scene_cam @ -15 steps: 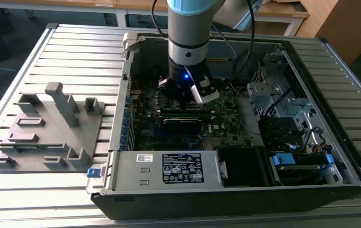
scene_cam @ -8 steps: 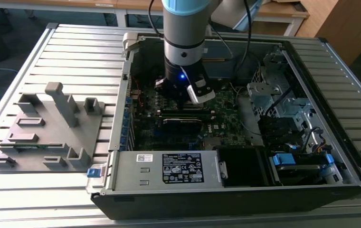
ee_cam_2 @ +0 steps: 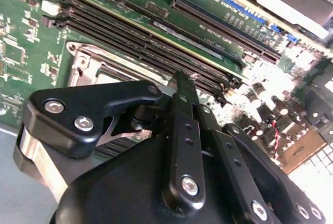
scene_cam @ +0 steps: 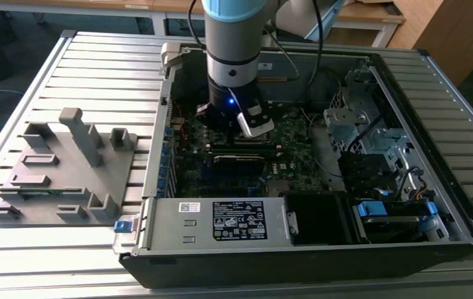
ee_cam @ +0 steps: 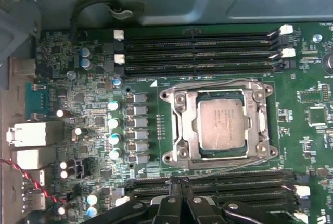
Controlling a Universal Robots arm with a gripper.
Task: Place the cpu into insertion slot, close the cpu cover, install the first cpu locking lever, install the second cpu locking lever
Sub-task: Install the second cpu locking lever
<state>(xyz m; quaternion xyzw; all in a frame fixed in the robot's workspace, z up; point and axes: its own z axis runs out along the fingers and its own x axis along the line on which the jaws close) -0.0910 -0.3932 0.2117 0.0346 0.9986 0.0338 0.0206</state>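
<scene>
In the first wrist view the cpu lies flat in the insertion slot, silver top up. The cpu cover lies down around it, and the chip shows through its window. Thin wire levers run along two sides of the frame; the one nearer the gripper sits slightly slanted. My gripper hangs over the memory slots beside the socket, fingers together and holding nothing. In the second wrist view the gripper hides most of the socket's metal frame. In the exterior view the gripper reaches down into the open computer case.
Long black memory slots flank the socket on two sides. Capacitors and port blocks stand beside it. The power supply, drive cage and cables crowd the case. A grey fixture plate lies on the exterior view's left.
</scene>
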